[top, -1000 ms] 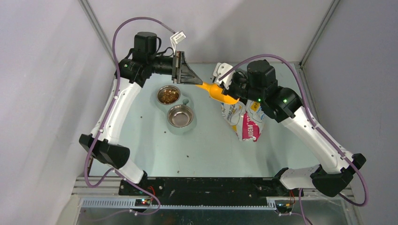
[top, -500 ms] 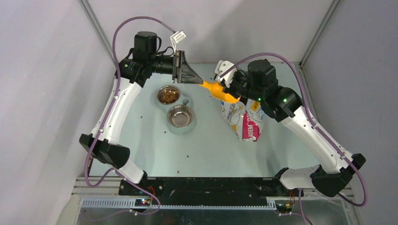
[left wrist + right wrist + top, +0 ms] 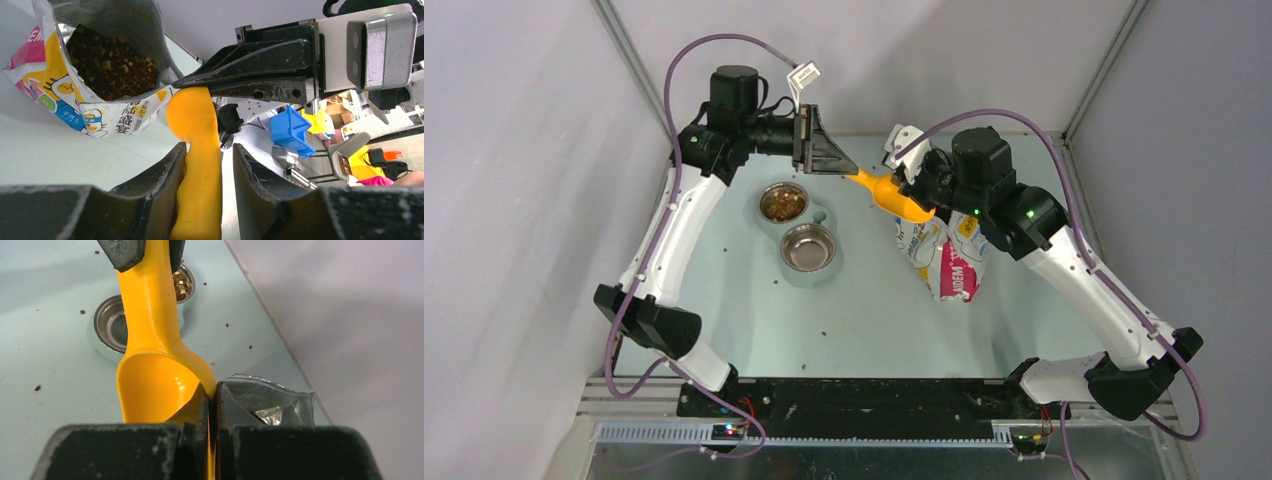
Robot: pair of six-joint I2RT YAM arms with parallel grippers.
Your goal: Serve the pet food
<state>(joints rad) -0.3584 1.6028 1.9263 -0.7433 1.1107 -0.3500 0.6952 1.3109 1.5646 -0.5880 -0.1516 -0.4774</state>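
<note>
Both at scoop [image 3: 155, 380] | left jaws spread round handle [image 3: 200, 195] | right jaws pinch rim [image 3: 209, 386] | pet food [image 3: 110, 65] in bag [image 3: 944, 262] alongside

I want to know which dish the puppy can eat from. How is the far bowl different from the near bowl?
The far bowl holds a heap of brown pet food, while the near bowl shows only bare shiny metal inside. The far bowl sits farther back, and the near bowl sits in front of it, a little to the right. Both are round and silvery, and they are set together in one pale holder.
</note>
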